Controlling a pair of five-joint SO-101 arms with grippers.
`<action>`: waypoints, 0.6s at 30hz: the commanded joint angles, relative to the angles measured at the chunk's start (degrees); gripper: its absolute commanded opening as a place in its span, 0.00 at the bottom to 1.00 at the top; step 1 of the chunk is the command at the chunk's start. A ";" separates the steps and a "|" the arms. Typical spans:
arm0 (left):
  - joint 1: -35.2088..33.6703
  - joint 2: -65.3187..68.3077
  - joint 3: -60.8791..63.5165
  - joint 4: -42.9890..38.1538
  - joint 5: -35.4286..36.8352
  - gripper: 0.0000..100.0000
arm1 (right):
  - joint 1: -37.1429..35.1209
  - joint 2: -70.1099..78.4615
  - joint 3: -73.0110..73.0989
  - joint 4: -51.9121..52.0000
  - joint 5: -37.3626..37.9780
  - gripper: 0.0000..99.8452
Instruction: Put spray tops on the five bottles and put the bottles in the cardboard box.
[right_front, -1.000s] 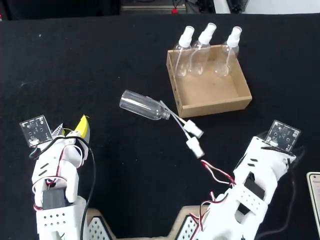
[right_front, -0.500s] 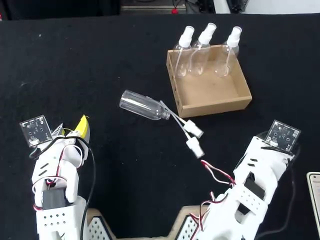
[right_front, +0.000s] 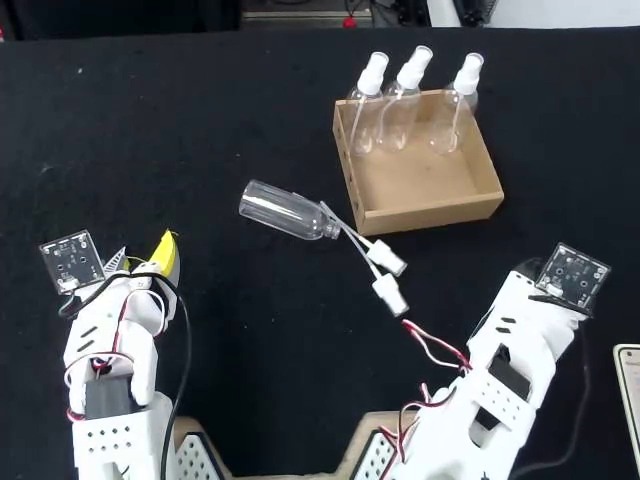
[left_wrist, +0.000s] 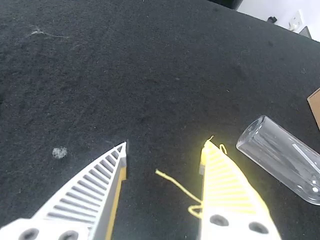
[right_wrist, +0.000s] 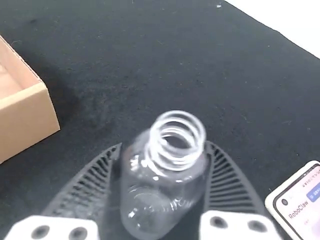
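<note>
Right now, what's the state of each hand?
Left hand: open, empty.
Right hand: part open around an uncapped clear plastic bottle.

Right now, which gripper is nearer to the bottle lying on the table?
Left. The left gripper, open, sits near the lying bottle; the right gripper, part open around another bottle, is past the spray tops.
</note>
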 joint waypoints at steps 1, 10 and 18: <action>-0.04 -0.79 1.19 -1.05 -0.44 0.23 | -0.35 -1.45 -0.22 -0.70 0.00 0.25; -0.04 -0.79 1.19 -1.05 -0.44 0.23 | -0.70 -1.01 -6.20 3.87 3.08 0.26; -0.04 -0.79 1.19 -1.05 -0.44 0.23 | -0.88 -1.10 -2.15 0.26 3.16 0.26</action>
